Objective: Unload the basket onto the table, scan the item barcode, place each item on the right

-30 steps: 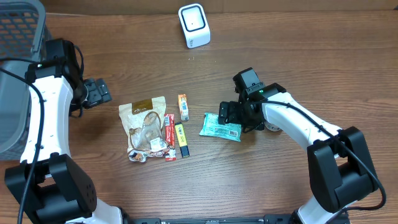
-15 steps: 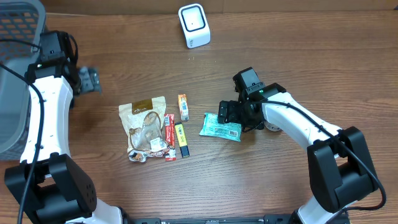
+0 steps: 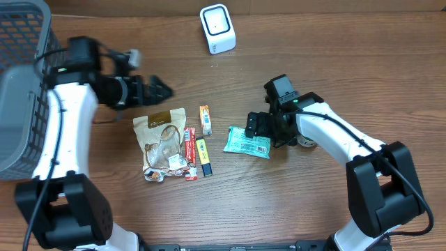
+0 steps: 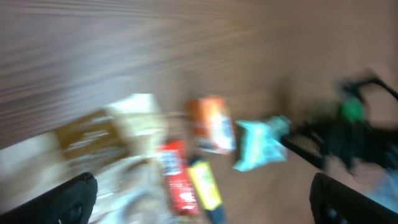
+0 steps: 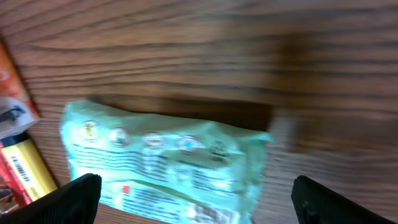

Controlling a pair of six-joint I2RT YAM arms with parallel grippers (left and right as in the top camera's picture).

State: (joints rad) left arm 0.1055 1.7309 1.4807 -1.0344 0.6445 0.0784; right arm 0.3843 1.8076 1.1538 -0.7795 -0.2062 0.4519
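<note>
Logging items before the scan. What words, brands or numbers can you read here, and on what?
Nothing reads as actual words or digits.
green packet: rows of print and round emblems, too blurred.
brown bag: label print, too small.
orange packet, red stick, yellow stick: print too small.
white scanner: no marking readable.

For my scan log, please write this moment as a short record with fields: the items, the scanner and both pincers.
scanner: white, at the far edge, no item in front of it
items: pouch, orange pack, red stick, yellow stick, green packet, all lying flat
basket: far left
left pincer: open, empty, beside the pouch
right pincer: open, at the green packet, not closed on it
scan: not yet done
</note>
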